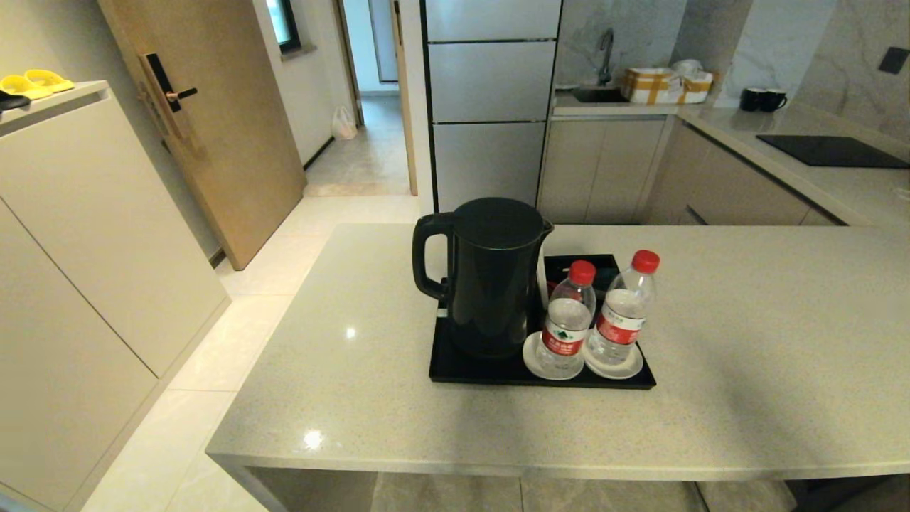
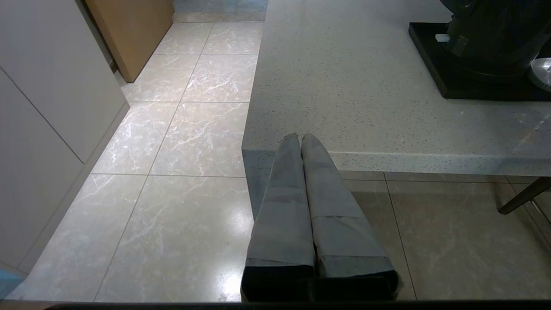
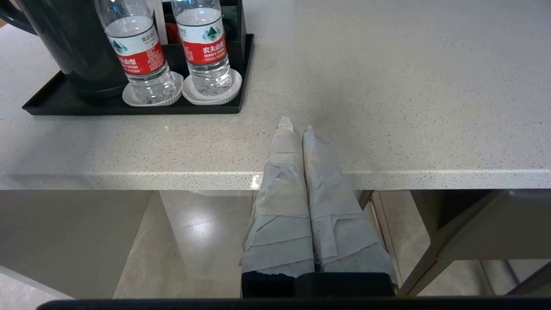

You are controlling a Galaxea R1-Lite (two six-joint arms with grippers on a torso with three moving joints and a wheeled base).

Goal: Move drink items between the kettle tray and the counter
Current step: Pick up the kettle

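Observation:
A tall black kettle [image 1: 492, 277] stands on the left of the black tray [image 1: 469, 371], which rests mid-counter [image 1: 746, 341]. Two clear water bottles with red caps, one [image 1: 566, 320] beside the kettle and one [image 1: 624, 309] to its right, stand on white saucers [image 1: 629, 370] at the tray's front. The right wrist view shows the same bottles [image 3: 137, 51] [image 3: 203, 43]. My left gripper [image 2: 300, 137] is shut and empty, low by the counter's front left corner. Shut and empty too, my right gripper [image 3: 297, 125] hovers at the counter's front edge, right of the tray. Neither arm appears in the head view.
A farther counter with a black hob [image 1: 832, 151], two dark mugs [image 1: 762, 99] and a sink stands behind. A fridge [image 1: 490, 99] and wooden door [image 1: 206, 121] are at the back, a cabinet [image 1: 78, 235] on the left. Tiled floor lies left of the counter.

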